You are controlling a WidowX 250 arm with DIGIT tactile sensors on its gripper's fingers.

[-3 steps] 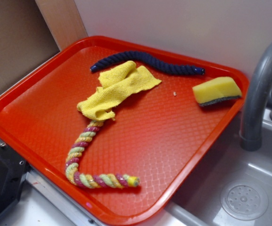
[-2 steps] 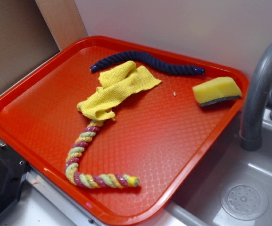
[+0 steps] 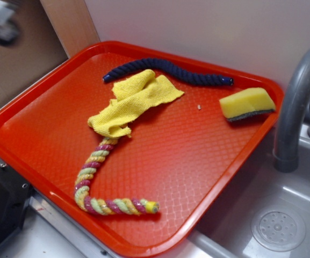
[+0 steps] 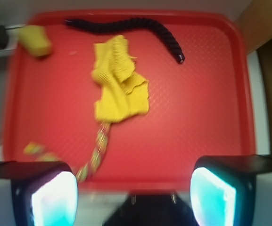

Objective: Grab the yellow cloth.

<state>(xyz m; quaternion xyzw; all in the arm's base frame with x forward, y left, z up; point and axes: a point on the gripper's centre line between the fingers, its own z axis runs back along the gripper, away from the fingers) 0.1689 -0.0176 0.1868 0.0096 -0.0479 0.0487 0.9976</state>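
Note:
The yellow cloth (image 3: 130, 102) lies crumpled on the red tray (image 3: 47, 123), left of its middle, with one corner over the end of the pink-green-yellow rope (image 3: 95, 177). In the wrist view the cloth (image 4: 119, 82) is ahead, in the upper middle. My gripper (image 4: 135, 195) is open and empty, its two pads wide apart, high above the tray's near edge and well short of the cloth. In the exterior view only a blurred bit of the gripper (image 3: 0, 24) shows at the top left corner.
A dark blue rope (image 3: 171, 70) lies along the tray's far side just behind the cloth. A yellow wedge sponge (image 3: 247, 103) sits at the tray's far right corner. A grey tap (image 3: 297, 102) and sink (image 3: 273, 226) are to the right. A wall stands behind.
A blurred part of the arm has come into the exterior view at the top left. The cloth, ropes and sponge have not moved.

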